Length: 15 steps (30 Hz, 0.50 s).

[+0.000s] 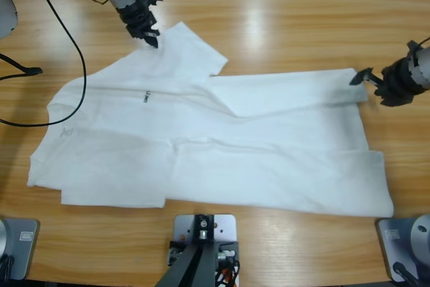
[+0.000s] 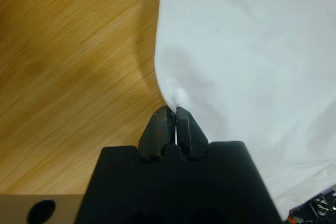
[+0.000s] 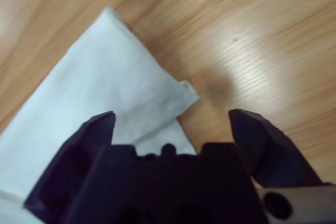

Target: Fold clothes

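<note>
The white T-shirt (image 1: 201,146) lies spread across the wooden table (image 1: 302,25), with its far edge folded over toward the middle. A small dark mark (image 1: 144,97) shows on the chest. My left gripper (image 1: 150,35) comes in from the upper left and is shut on the edge of the shirt's far sleeve (image 2: 178,95); the left gripper (image 2: 171,112) pinches a small pucker of cloth. My right gripper (image 1: 369,82) stands open at the right edge, just off the folded corner (image 3: 181,90) of the shirt. The right gripper (image 3: 170,121) has nothing between its jaws.
Black cables (image 1: 64,25) loop over the table's left end, beside the shirt's left edge. Bare wood runs along the far side and to the right of the shirt.
</note>
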{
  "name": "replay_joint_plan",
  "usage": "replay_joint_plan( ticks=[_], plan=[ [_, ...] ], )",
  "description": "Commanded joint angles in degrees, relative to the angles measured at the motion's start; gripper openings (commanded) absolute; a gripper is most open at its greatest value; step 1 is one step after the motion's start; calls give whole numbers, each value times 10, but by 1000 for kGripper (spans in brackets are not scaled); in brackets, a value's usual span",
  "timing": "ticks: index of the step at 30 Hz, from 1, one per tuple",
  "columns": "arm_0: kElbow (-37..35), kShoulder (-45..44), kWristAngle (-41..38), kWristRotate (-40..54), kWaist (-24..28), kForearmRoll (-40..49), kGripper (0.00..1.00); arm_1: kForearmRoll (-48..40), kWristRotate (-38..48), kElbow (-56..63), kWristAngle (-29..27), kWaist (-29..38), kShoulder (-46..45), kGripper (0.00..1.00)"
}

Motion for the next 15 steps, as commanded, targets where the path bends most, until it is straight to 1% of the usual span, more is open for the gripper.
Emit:
replay_joint_plan(
  ticks=[1,2,5,7,8,9,11,13,14,15],
  plan=[
    [-167,37,-9,-5,8,41,0,-72,7,43,72,-43,24,650],
    [-167,37,-8,-5,8,41,0,-78,7,45,73,-43,29,617],
    [-166,37,-8,-5,8,43,0,-85,7,48,73,-43,34,469],
    [-166,38,-8,-4,9,44,0,-86,6,50,73,-43,35,467],
    [-166,37,-8,-4,10,44,0,-86,6,51,73,-43,35,443],
    [-167,37,-8,-4,11,44,0,-87,6,52,72,-43,34,396],
    [-167,36,-8,-4,12,44,0,-88,5,53,71,-43,33,384],
    [-167,34,-8,-4,12,44,0,-87,5,54,61,-43,29,393],
    [-166,34,-8,-4,12,44,0,-83,5,55,51,-42,22,425],
    [-166,34,-8,-4,12,45,0,-79,5,55,42,-43,15,543]
  ],
)
